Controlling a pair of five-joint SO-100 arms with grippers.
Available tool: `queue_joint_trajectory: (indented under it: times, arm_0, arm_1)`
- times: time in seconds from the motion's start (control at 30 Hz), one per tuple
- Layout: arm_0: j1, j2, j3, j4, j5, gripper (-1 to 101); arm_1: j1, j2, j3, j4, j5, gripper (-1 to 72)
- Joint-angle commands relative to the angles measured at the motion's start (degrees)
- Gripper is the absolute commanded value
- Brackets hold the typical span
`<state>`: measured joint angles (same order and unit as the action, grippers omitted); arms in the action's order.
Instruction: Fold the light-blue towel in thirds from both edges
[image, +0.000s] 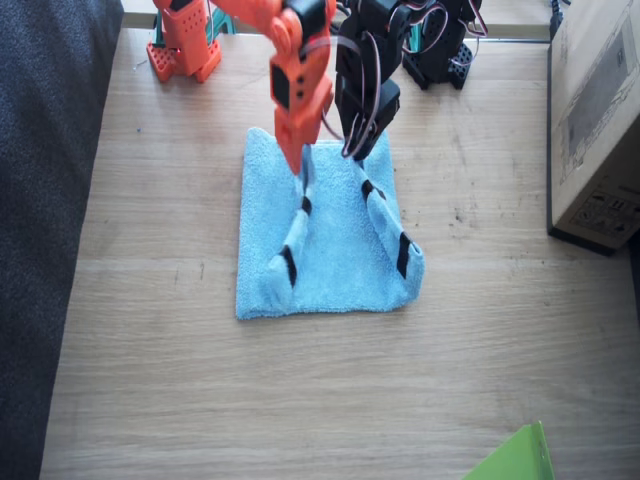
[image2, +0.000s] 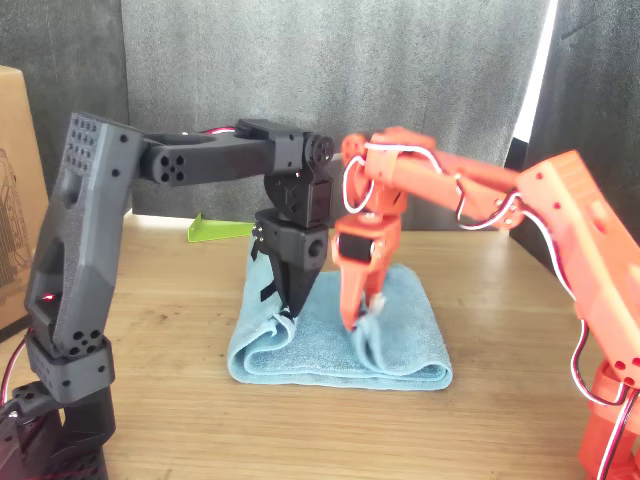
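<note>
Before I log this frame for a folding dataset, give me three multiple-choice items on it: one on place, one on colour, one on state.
1. Where does the cardboard box stand?
A. on the towel
B. at the table edge on the left arm's side
C. between the arms

2. What colour is the right arm?
A. orange
B. black
C. white

3. How do the towel's edges lie?
A. flat and spread out
B. both lifted and drawn inward
C. rolled into a ball

Answers: 1 B, the box sits past the black left arm, clear of the towel. 2 A, the orange arm stands on the fixed view's left. 3 B, the right gripper and left gripper each pinch a taped edge, raised over the towel's middle.
</note>
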<state>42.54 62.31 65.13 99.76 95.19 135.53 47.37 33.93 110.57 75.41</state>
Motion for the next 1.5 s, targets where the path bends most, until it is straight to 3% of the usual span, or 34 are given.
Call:
queue_joint_trajectory:
  times: [0.0,0.4,0.97,1.07,1.23,1.47]
  arm_0:
    - [0.35,1.23,0.70,0.79,0.53,0]
    - [-4.13,-2.99,-3.60,2.11,1.32,0]
    - [-5.80,-12.30,-23.91,12.83,2.64,0]
    - [-5.71,-14.06,-26.10,13.54,2.11,3]
    - [-4.39,-17.93,-33.66,18.02,2.20,22]
    - [-1.23,-12.13,-34.10,18.37,5.45,29]
  arm_1:
    - [-0.79,7.91,0.09,0.97,-0.62,32.0]
    - [-11.95,19.42,13.45,0.88,-1.23,30.5]
    - [-11.69,20.30,16.70,0.79,-0.18,29.7]
    - [-11.69,20.30,16.88,0.79,-0.18,29.7]
    - [-11.69,19.69,17.40,0.62,-0.09,30.0]
    - [-11.95,18.81,17.93,-0.09,0.00,30.1]
